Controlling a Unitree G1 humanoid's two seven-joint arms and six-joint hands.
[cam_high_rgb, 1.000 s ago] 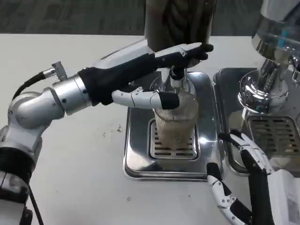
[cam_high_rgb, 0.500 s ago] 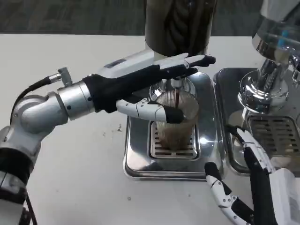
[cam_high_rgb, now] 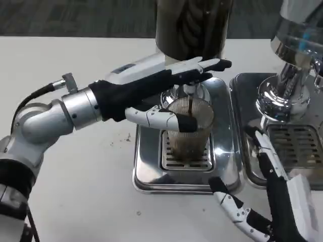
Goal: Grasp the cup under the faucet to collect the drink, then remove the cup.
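Head camera looks down on the white desk (cam_high_rgb: 75, 166).
A single close, steep view from the robot's head or chest faces forward, left forearm at picture left, right forearm at picture right.

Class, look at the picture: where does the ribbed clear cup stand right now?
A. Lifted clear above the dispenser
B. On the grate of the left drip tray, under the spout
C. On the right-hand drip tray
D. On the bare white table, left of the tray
B: the cup stands on the left drip tray grate, a dark stream falling into it, with the open left robot hand at the tap above it.
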